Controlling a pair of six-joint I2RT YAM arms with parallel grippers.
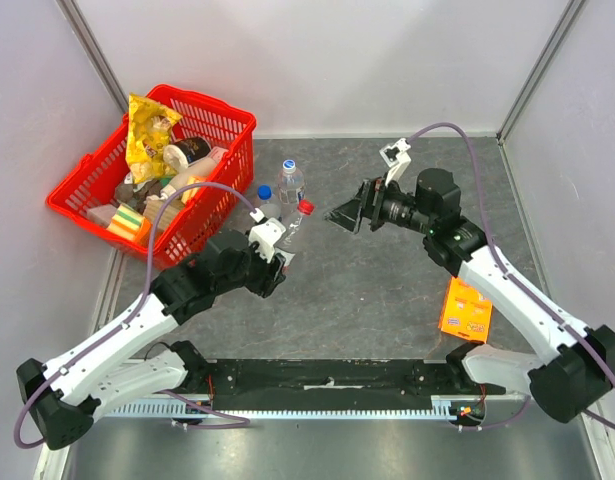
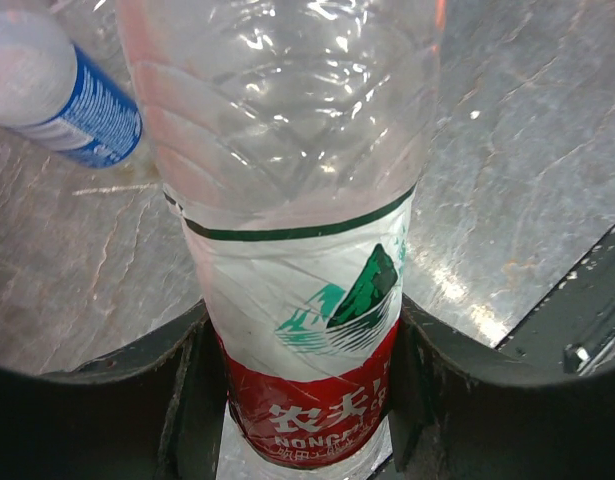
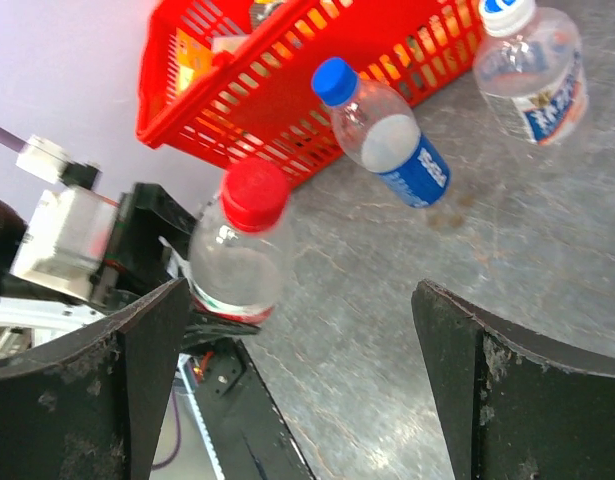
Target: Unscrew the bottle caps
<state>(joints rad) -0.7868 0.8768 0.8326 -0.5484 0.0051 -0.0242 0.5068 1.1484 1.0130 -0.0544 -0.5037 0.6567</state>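
The table (image 1: 387,290) is a grey, marbled-looking slab. A red basket (image 1: 219,105) sits at the far left, with the blue-labelled bottle (image 1: 270,208) and pale-labelled bottle (image 1: 289,184) standing just beside it. There's also an orange packet (image 1: 464,310) lying flat way over on the right.

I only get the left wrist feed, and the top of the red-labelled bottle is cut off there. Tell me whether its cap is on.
Observer: Yes. The red cap sits on the red-labelled bottle, which the left gripper clamps at the label.
Operator: Report the right gripper.
Observer: The right gripper is open and faces the cap from the right, with a gap between them. It touches nothing.
Operator: Now the other two bottles.
Observer: The blue-capped bottle and the white-capped bottle both have their caps on, near the red basket.
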